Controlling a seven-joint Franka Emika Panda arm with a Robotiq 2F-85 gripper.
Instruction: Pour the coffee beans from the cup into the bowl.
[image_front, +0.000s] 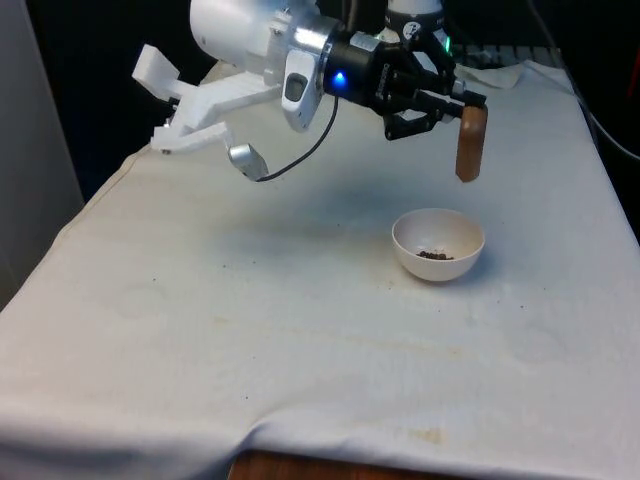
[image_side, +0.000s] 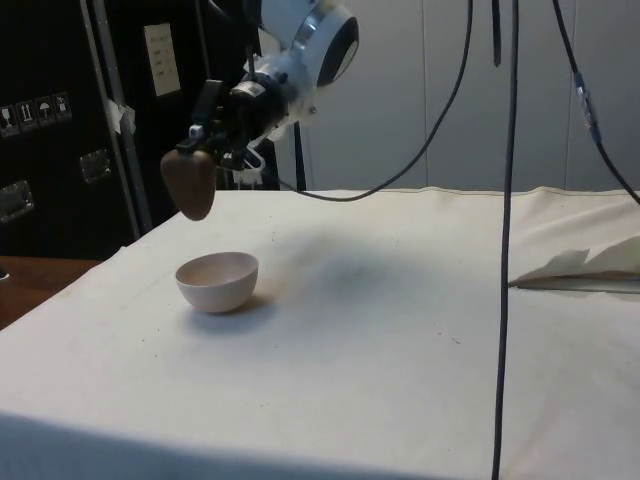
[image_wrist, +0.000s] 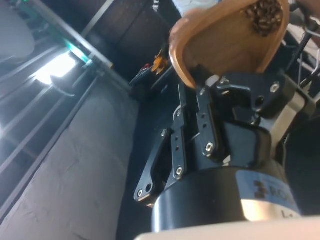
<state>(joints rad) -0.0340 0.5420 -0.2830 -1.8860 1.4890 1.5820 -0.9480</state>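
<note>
Your gripper (image_front: 452, 108) hangs above the white bowl (image_front: 438, 243), its fingers clamped on the rim of a brown cup (image_front: 470, 142) that is tipped on its side over the bowl's far edge. In the front view, a small scatter of coffee beans (image_front: 435, 255) already lies in the bowl's bottom; at the wrist, more beans (image_wrist: 264, 15) cling together inside the cup near its lower rim. That puts you mid-pour, by my reading, with part of the load delivered and part yet to fall.

The next move likely calls for holding the cup's mouth over the bowl and tilting further, or giving it a slight shake, so the remaining beans slide out. The risk is that they drop past the rim onto the cloth (image_front: 250, 330), since the cup hangs toward the bowl's edge rather than its centre.

The dark cabinets behind the bowl in the side view carry a pale label (image_side: 160, 58) and small symbol stickers (image_side: 38, 110), none readable. Lettering on the gripper body at the wrist is cut off and cannot be made out.
</note>
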